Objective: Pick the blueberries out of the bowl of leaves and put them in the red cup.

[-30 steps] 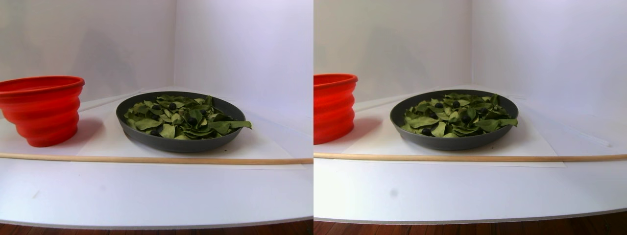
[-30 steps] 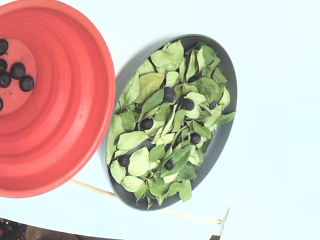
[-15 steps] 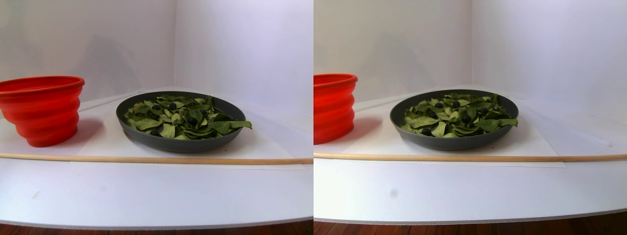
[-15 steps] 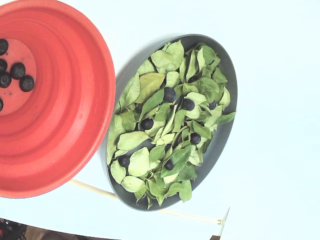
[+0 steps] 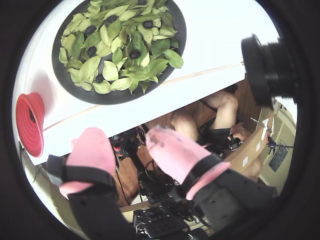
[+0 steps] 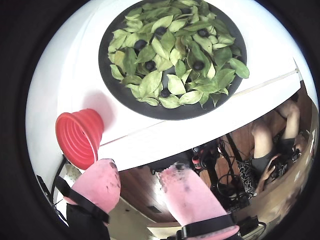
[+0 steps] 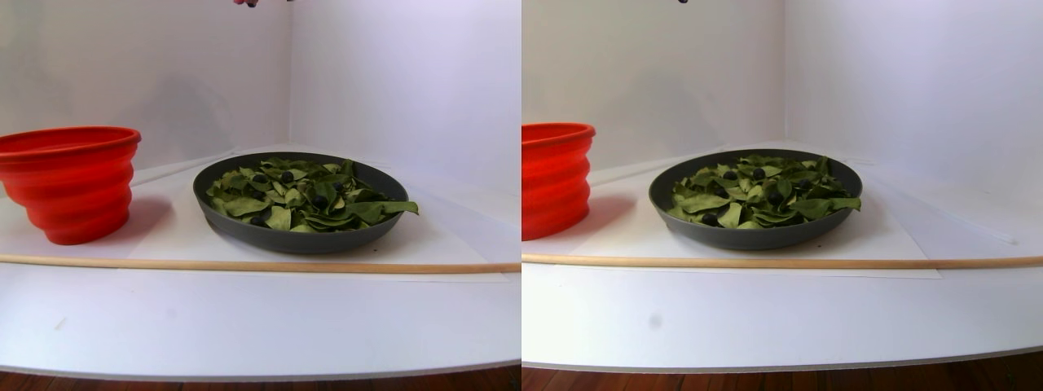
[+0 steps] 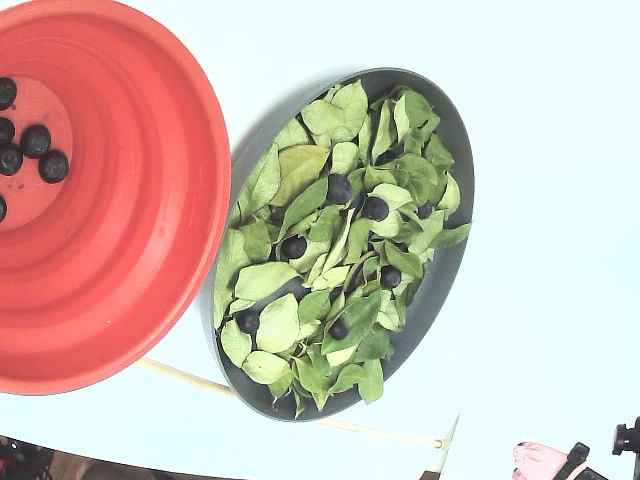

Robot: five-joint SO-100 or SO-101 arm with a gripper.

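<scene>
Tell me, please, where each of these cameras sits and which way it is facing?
A wrist view: rides the arm, high up, looking down past the open gripper at the bowl.
Another wrist view: same ride, pink fingers showing, red cup left of the bowl.
Stereo pair view: low at the table's edge, facing sideways; a sliver of gripper at the top edge.
Fixed view: overhead, looking straight down; gripper at the bottom right corner.
All share bowl and cup.

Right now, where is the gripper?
In the fixed view the gripper sits at the bottom right corner, off the table and clear of the bowl.
</scene>
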